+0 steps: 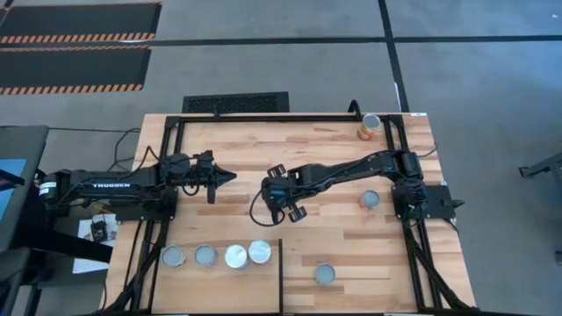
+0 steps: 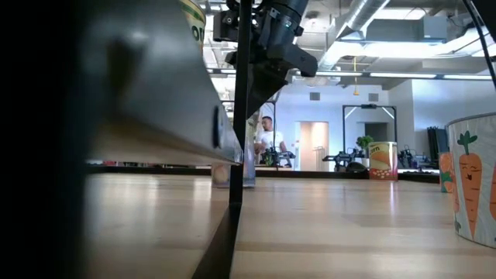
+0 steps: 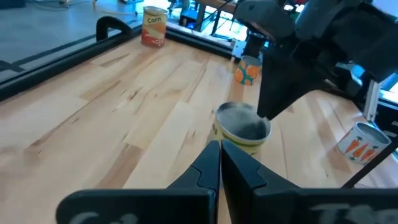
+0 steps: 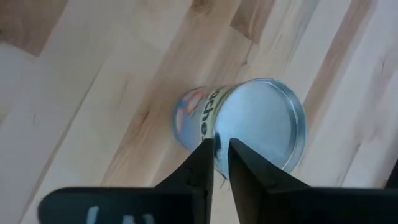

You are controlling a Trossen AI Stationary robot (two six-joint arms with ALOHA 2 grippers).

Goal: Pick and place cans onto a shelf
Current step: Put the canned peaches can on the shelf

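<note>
A can with a silver top and a pale blue and yellow label (image 4: 261, 124) stands upright on the plank tabletop, also seen in the left wrist view (image 3: 242, 127). My right gripper (image 4: 221, 149) hangs over it, fingers partly open, tips at the rim of its top; in the high view the gripper (image 1: 283, 200) hides the can. My left gripper (image 1: 226, 178) is shut and empty, level above the table to the can's left. Several cans (image 1: 219, 255) stand in a row on the pale shelf (image 1: 219, 285) at the near left. My right gripper comes at the can from above, slanting down, its partly open fingertips (image 3: 268, 112) at the edge of the can's top (image 4: 217, 134). I cannot tell whether they touch it. The can stands on its base on the table.
Loose cans stand on the table: a can with orange fruit by the right arm's base, a carrot can at the near middle, a corn can (image 1: 371, 127) at the far right. A black bar (image 1: 281, 276) edges the shelf. A person (image 2: 267, 138) shows far behind.
</note>
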